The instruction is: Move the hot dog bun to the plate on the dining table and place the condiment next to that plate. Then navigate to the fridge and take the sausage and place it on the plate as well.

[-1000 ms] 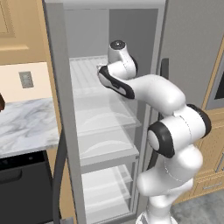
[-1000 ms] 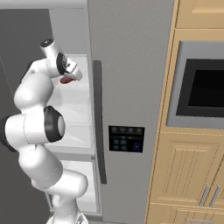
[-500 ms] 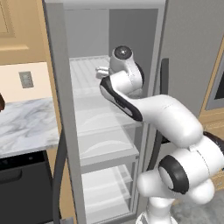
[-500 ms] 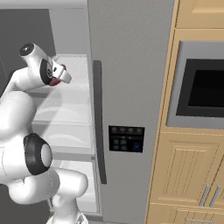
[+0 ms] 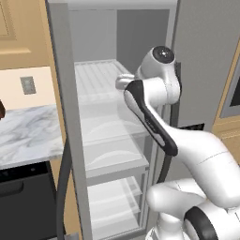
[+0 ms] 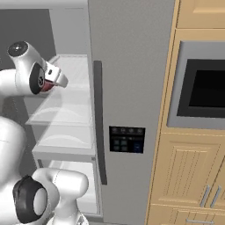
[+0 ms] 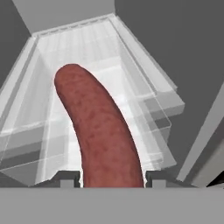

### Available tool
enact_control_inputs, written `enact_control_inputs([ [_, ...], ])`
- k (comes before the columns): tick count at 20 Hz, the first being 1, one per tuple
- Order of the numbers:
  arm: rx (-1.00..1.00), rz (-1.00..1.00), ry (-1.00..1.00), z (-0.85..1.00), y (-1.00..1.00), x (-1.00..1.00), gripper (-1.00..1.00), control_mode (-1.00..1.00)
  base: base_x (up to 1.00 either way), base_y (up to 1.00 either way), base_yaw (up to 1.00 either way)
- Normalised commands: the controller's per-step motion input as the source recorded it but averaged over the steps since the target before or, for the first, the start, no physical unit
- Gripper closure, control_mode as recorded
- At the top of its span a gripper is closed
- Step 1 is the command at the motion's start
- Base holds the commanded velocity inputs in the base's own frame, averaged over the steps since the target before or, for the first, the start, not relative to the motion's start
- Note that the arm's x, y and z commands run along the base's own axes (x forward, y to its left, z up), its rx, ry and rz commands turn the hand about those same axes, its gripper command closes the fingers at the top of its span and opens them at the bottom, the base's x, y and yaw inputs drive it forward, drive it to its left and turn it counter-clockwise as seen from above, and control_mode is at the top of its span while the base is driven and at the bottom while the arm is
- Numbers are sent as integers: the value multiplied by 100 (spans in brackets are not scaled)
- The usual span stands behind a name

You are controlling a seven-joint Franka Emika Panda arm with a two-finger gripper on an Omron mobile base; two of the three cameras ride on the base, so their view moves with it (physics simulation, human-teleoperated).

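A reddish-brown sausage (image 7: 98, 127) sticks out from between my two fingertips, and my gripper (image 7: 113, 177) is shut on its near end. In the hand view it points into the open fridge, over the white wire shelves (image 7: 100, 65). In the right base view the sausage (image 6: 45, 86) is a small red patch under my gripper (image 6: 55, 79), at the height of the upper shelf. In the left base view my white hand (image 5: 123, 82) sits at the front of that shelf (image 5: 98, 77), with the fingers hidden behind the wrist.
The fridge's left door edge (image 5: 65, 117) and closed right door with a dark handle (image 6: 99, 123) frame the opening. A marble counter (image 5: 23, 136) lies to the left. A built-in oven (image 6: 206, 88) and wooden cabinets (image 6: 184, 176) stand to the right.
My elbow and forearm have swung nearer the cameras while the hand stayed close to the upper shelf, drifting slightly left in the right base view. The sausage stays gripped.
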Motion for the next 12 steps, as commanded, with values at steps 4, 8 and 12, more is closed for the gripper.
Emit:
enact_control_inputs([
  [4, -3, 9, 14, -51, -42, -92, 100, -100, 0, 0, 0],
  [8, -11, 3, 6, -64, -55, -83, 100, -100, 0, 0, 0],
  [12, -22, -1, 0, -73, -73, -16, 100, -100, 0, 0, 0],
])
